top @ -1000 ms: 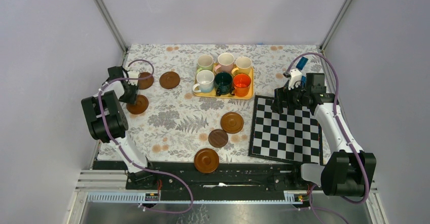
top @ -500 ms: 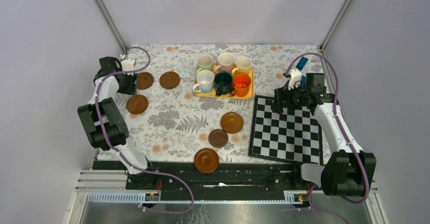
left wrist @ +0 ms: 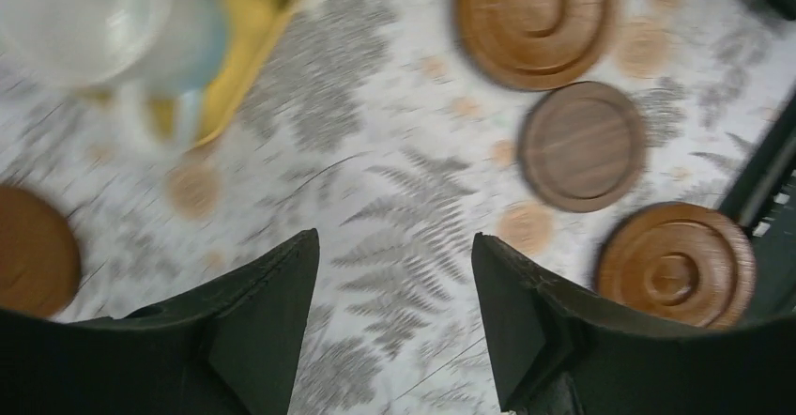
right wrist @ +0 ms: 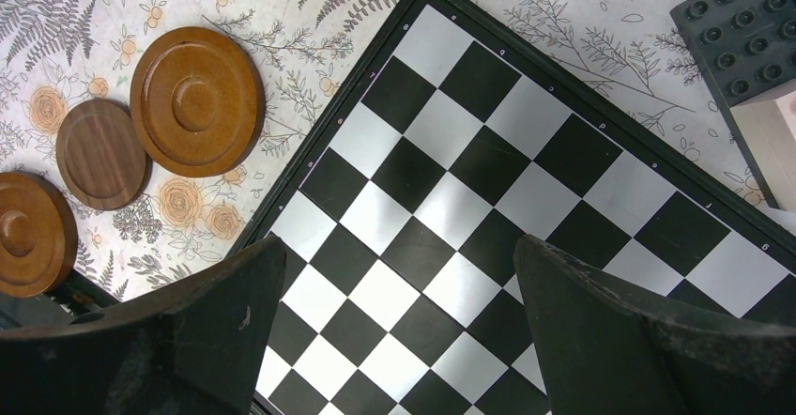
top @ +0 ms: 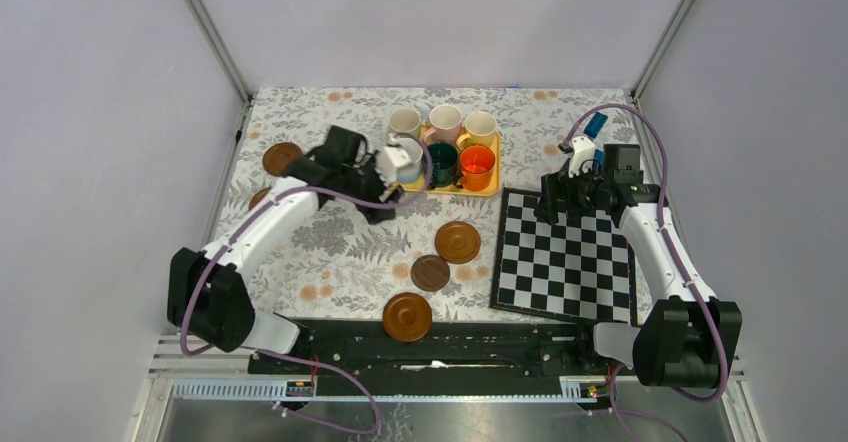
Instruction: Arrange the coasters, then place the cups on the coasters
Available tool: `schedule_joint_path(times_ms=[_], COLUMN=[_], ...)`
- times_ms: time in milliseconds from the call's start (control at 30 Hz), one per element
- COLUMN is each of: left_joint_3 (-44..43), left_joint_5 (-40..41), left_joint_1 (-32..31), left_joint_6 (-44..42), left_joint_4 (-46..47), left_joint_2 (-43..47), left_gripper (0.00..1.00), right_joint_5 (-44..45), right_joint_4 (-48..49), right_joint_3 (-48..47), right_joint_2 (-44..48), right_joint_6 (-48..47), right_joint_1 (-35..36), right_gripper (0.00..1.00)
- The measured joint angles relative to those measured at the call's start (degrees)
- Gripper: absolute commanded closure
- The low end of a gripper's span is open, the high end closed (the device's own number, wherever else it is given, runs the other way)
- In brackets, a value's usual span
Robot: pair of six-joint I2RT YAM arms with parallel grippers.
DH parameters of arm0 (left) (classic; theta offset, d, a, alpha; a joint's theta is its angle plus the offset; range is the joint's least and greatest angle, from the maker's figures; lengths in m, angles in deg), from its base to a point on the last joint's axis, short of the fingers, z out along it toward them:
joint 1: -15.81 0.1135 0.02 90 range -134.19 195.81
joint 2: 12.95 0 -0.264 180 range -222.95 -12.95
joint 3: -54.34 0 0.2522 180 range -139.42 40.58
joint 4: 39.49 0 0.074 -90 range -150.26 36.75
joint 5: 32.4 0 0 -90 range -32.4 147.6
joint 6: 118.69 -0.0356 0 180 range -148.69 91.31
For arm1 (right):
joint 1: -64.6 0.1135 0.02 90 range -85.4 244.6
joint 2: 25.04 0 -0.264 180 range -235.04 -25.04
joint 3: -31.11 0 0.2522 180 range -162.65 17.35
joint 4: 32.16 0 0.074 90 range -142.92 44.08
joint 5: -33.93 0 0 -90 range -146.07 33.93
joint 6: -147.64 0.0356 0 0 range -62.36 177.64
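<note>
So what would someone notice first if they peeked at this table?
Probably the bright cups on the yellow tray at the back, in the middle. Next, the black-and-white chequered board on the right, and three round wooden coasters near the front.

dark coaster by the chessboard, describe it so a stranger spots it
Start at the chequered board. Left of it three wooden discs run diagonally toward the near edge. The dark coaster is the middle one: smallest, darkest, no centre ring.

three coasters point(right wrist: 197, 100) lie left of the chequered board point(right wrist: 488, 199) and to the right of the left pincer point(right wrist: 399, 255).
</note>
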Motion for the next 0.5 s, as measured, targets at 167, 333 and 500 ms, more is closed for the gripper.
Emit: schedule_joint_path(times_ms=[167,333,500], left_joint_3=[0.2,-0.3,-0.3], left_joint_5=[3.8,8.3,11.5], left_joint_1=[-15.2,-26.7,-34.5], left_joint_6=[2.7,5.4,6.5], left_joint_4=[2.2,6.6,10.9], left_joint_2=[-4.5,-13.0,-17.0], left_gripper=[0.32,0.33,0.34], right_joint_5=[0.0,1.6,6.3], right_joint_4=[-0.5,-1.3,-1.2], right_joint_3=[-0.2,-1.7,-2.4], right_joint_2=[0.0,-0.5,-2.7], right_joint_6=[0.0,0.2,1.3], right_joint_1=[0.0,0.0,0.0], right_gripper=[0.02,0.02,0.02])
